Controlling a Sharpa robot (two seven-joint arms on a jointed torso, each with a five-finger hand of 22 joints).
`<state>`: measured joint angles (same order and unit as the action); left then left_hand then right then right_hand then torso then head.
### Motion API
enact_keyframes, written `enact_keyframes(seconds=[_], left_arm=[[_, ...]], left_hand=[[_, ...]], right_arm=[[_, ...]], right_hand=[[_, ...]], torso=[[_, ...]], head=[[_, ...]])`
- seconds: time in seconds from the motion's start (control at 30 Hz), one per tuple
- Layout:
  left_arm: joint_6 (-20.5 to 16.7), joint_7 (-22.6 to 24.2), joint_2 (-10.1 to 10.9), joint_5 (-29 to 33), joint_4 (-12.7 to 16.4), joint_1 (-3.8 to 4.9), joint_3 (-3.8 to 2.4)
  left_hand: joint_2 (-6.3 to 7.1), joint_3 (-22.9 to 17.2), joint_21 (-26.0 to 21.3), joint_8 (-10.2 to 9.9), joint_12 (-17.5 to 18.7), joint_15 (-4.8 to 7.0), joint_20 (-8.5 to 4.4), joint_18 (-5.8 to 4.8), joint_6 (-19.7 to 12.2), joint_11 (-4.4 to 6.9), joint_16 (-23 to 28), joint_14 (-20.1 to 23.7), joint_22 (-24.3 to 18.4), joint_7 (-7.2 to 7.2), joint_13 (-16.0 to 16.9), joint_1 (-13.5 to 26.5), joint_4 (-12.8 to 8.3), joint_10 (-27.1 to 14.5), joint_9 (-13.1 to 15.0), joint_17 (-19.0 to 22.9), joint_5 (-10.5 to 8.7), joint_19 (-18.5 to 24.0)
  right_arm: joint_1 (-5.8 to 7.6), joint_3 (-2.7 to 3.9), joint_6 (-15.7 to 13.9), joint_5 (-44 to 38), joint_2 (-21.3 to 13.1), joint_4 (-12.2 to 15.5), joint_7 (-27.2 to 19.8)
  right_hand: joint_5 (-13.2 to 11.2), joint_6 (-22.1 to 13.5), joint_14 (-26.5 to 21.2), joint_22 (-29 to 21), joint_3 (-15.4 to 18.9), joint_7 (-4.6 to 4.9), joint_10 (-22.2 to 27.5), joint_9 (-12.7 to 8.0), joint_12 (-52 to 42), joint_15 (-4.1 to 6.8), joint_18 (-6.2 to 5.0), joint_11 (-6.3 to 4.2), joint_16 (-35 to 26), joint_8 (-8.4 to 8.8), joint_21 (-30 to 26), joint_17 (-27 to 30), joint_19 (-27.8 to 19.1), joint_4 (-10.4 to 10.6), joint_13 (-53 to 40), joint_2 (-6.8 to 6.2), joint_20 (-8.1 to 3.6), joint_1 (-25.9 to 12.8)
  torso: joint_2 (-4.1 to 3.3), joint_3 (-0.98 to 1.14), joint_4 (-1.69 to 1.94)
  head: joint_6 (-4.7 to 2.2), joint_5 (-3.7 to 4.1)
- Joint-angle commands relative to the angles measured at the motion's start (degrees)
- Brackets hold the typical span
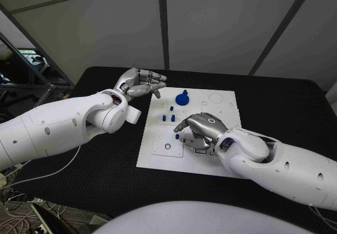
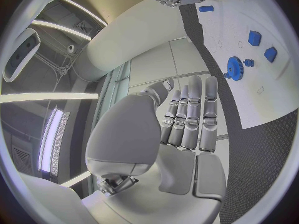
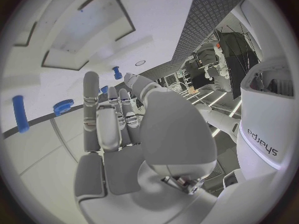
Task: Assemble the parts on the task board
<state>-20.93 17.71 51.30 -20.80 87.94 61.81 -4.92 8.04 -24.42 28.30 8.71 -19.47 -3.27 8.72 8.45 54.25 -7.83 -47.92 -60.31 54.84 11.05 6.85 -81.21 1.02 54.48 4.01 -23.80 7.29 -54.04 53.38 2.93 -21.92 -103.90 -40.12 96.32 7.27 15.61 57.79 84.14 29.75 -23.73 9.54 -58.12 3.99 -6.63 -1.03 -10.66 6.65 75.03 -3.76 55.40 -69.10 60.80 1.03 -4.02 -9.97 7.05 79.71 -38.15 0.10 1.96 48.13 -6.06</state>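
The white task board (image 1: pixel 211 161) lies in the middle of the black table. A blue gear (image 1: pixel 182 99) stands near its far edge, with small blue pegs (image 1: pixel 168 117) just in front of it and one more peg (image 1: pixel 176 136) nearer me. My right hand (image 1: pixel 200 129) hovers palm down over the board's middle, fingers bent towards the plate, nothing in them. The right wrist view shows a blue peg (image 3: pixel 20 113) and the gear (image 3: pixel 62 106) beyond its fingers. My left hand (image 1: pixel 142 83) hangs off the board's far left corner, fingers extended and empty. The left wrist view shows the gear (image 2: pixel 234 67).
The board has several round holes and square recesses, one raised square plate (image 1: pixel 167 146) at its left side. Black table (image 1: pixel 105 165) surrounds the board on all sides. A metal rack (image 1: pixel 28 73) stands beyond the table's left edge.
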Motion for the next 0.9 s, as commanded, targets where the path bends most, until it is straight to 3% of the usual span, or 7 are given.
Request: enact_keyframes(seconds=[0.03,0.13,0.27,0.5,0.67,0.8,0.9], left_arm=[[0.9,0.0,0.0,0.1,-0.1,0.07,-0.04],[1.0,0.0,0.0,0.1,-0.1,0.07,-0.04],[1.2,-0.1,0.1,0.1,0.0,0.07,-0.04],[1.4,0.0,-0.2,0.1,-0.3,0.07,-0.03],[1.4,0.1,-0.2,0.1,-0.2,0.06,-0.03],[1.4,0.2,-0.2,0.1,-0.3,0.06,-0.03],[1.4,0.2,-0.2,0.1,-0.3,0.06,-0.03]], left_hand=[[-0.27,0.2,-0.2,0.1,-0.3,-0.15,0.24,1.80,-0.2,-0.07,0.3,0.3,-0.1,0.38,-0.1,0.1,-0.1,-0.4,-0.1,0.1,-0.16,0.1],[-0.27,0.2,-0.2,0.1,-0.3,-0.15,0.24,1.80,-0.2,-0.07,0.3,0.3,-0.1,0.38,-0.1,0.1,-0.1,-0.4,-0.1,0.1,-0.16,0.1],[-0.27,0.2,-0.2,0.1,-0.3,-0.15,0.24,1.80,-0.2,-0.07,0.3,0.3,-0.1,0.38,-0.1,0.1,-0.1,-0.4,-0.1,0.1,-0.16,0.1],[-0.27,0.2,-0.2,0.1,-0.3,-0.15,0.24,1.80,-0.2,-0.07,0.3,0.3,-0.1,0.38,-0.1,0.1,-0.1,-0.4,-0.1,0.1,-0.16,0.1],[-0.32,0.2,-0.2,0.0,-0.3,-0.15,0.24,1.82,-0.3,-0.07,0.3,0.3,-0.1,0.39,-0.1,0.0,-0.1,-0.5,-0.1,0.1,-0.15,0.1],[-0.32,0.2,-0.2,0.0,-0.3,-0.15,0.24,1.82,-0.3,-0.07,0.3,0.3,-0.1,0.39,-0.1,0.0,-0.1,-0.5,-0.1,0.1,-0.15,0.1],[-0.32,0.2,-0.2,0.0,-0.3,-0.15,0.24,1.82,-0.3,-0.07,0.3,0.3,-0.1,0.39,-0.1,0.0,-0.1,-0.5,-0.1,0.1,-0.15,0.1]], right_arm=[[0.33,0.19,-4.7,0.5,-1.5,2.1,0.1],[1.06,1.26,-3.6,4.4,-3.0,3.1,1.3],[2.54,3.28,-0.4,7.9,-5.2,3.2,3.4],[5.92,5.85,8.5,7.7,-8.8,2.7,5.0],[7.00,6.51,12.2,6.3,-10.0,1.1,5.2],[7.34,6.70,14.9,5.6,-10.1,-0.4,5.2],[7.42,6.73,17.7,5.5,-9.9,-0.9,5.0]], right_hand=[[0.3,0.4,0.3,0.0,0.4,0.14,0.0,0.1,-0.6,-0.41,0.05,-0.07,0.3,-0.45,-0.2,-0.2,-0.2,0.0,-0.1,0.57,0.08,0.2],[0.1,0.7,0.6,0.1,0.4,-0.02,-0.6,0.1,-1.7,-0.27,0.02,-0.25,0.6,-0.47,-0.1,-0.5,0.0,0.2,-0.2,0.90,0.01,0.1],[0.3,0.7,1.1,1.1,0.1,-0.09,-1.3,0.0,-2.7,-0.08,0.15,-0.47,1.4,-0.36,0.7,-1.3,0.9,0.3,-0.2,1.13,-0.15,0.1],[-1.3,-0.1,1.3,1.2,1.4,-0.57,-0.3,-0.1,-3.2,-0.01,0.25,-0.62,1.4,-0.02,0.8,-1.0,1.5,0.9,0.1,0.07,-0.23,-1.0],[-1.2,-0.5,1.2,0.7,2.5,-0.72,0.4,-0.1,-3.6,0.03,0.20,-0.67,1.1,0.01,0.3,-0.5,1.3,1.1,0.2,-0.49,-0.24,-1.3],[-1.1,-0.6,1.0,0.1,3.3,-0.83,1.0,-0.1,-3.8,-0.01,0.14,-0.62,0.7,-0.04,-0.2,0.1,1.0,1.2,0.2,-0.66,-0.23,-1.1],[-1.1,-0.4,1.0,-0.1,4.0,-1.00,1.2,0.0,-4.3,-0.02,0.13,-0.65,0.7,-0.18,-0.4,0.1,0.9,1.5,0.1,-0.60,-0.22,-1.3]], torso=[[-0.02,-0.03,-0.06],[-0.01,-0.05,-0.07],[-0.02,-0.05,-0.12],[-0.07,0.03,-0.09],[-0.08,-0.12,0.08],[-0.11,-0.01,0.11],[-0.13,-0.09,0.18]], head=[[-0.26,0.20],[-0.56,0.63],[-0.89,1.12],[-1.64,1.91],[-2.06,2.62],[-2.05,2.71],[-2.16,3.08]])
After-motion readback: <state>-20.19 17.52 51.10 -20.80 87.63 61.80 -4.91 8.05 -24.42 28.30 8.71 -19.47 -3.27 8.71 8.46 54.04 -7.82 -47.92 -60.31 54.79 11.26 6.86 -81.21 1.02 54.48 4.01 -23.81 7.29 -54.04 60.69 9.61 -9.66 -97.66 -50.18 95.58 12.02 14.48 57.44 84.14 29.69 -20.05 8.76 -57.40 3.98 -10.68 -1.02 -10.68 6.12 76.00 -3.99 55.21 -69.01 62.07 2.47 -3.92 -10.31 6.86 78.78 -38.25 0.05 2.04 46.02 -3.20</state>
